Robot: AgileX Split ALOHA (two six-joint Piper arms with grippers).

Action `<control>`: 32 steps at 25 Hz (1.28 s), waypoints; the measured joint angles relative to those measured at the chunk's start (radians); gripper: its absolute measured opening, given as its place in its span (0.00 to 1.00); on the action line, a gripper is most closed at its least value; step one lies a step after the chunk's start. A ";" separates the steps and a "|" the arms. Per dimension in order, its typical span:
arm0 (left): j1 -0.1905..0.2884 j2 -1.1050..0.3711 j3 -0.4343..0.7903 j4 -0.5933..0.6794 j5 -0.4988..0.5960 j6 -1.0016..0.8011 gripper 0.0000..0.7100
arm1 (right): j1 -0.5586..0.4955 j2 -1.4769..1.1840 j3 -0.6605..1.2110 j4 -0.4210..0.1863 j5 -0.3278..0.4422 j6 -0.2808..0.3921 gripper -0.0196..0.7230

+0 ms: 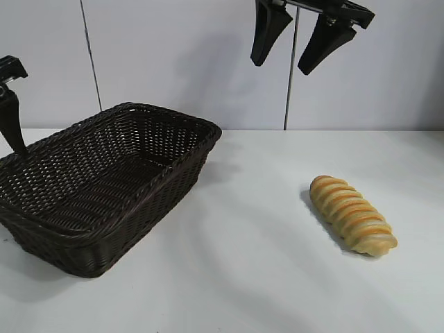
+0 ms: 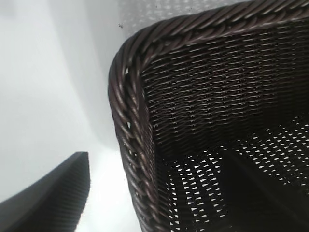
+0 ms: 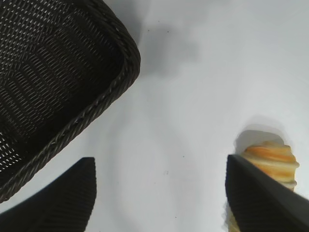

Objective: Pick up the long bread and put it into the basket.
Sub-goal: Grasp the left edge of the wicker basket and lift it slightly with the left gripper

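Observation:
The long bread (image 1: pixel 354 215), golden-tan with orange-brown ridges, lies on the white table at the right, apart from the basket. The dark-brown wicker basket (image 1: pixel 173 118) stands at the left with nothing showing inside. My right gripper (image 1: pixel 282 66) hangs open high above the table, between basket and bread. In the right wrist view its fingers (image 3: pixel 72 193) frame bare table, with one end of the bread (image 3: pixel 270 157) beside the other finger. My left gripper (image 2: pixel 159 203) is open over the basket's corner rim (image 2: pixel 123 106); one finger (image 1: pixel 12 128) shows at the far left edge.
A white table (image 1: pixel 263 277) spreads between basket and bread and toward the front. A pale wall with vertical seams (image 1: pixel 288 97) closes the back.

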 joint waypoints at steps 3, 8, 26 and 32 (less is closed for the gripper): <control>0.000 0.003 0.001 0.000 -0.007 0.000 0.76 | 0.000 0.000 0.000 0.000 0.000 0.000 0.75; 0.000 0.059 0.002 0.000 0.001 0.000 0.76 | 0.000 0.000 0.000 0.000 0.001 0.000 0.75; 0.000 0.227 0.094 -0.123 -0.205 0.094 0.76 | 0.000 0.000 0.000 -0.001 0.001 0.000 0.75; 0.000 0.235 0.094 -0.133 -0.209 0.121 0.62 | 0.000 0.000 0.000 -0.007 0.001 0.000 0.75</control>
